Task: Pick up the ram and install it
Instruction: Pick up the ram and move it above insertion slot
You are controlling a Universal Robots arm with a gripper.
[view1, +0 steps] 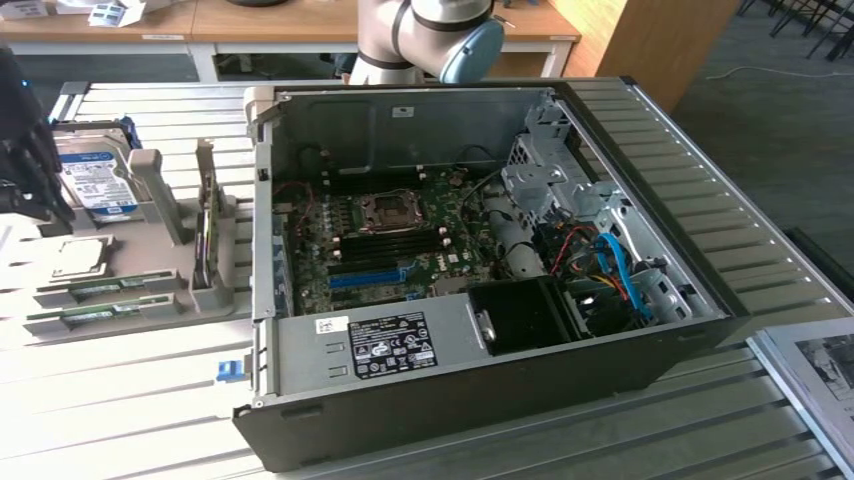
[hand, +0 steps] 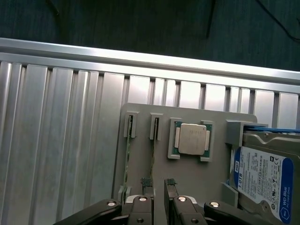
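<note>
Two ram sticks stand on edge in slots of a grey holder [hand: 199, 180]; they are thin and green. One ram stick [hand: 153, 157] runs toward my gripper [hand: 159, 183]; the other ram stick [hand: 126, 159] lies parallel beside it. My gripper hovers above the holder, open, with nothing between its fingertips [hand: 147, 182]. The nearer stick lines up close to the inner edge of one fingertip. In the exterior view both sticks [view1: 100, 288] [view1: 91, 313] lie at the holder's near end, on that view's left, under the dark wrist [view1: 20, 140].
A silver processor chip [hand: 192, 139] and a blue-labelled hard drive [hand: 265, 183] share the holder. An upright card [view1: 207, 235] stands next to the open computer case [view1: 467, 400], whose motherboard [view1: 387, 240] is exposed. The ribbed metal table [view1: 120, 400] surrounds them.
</note>
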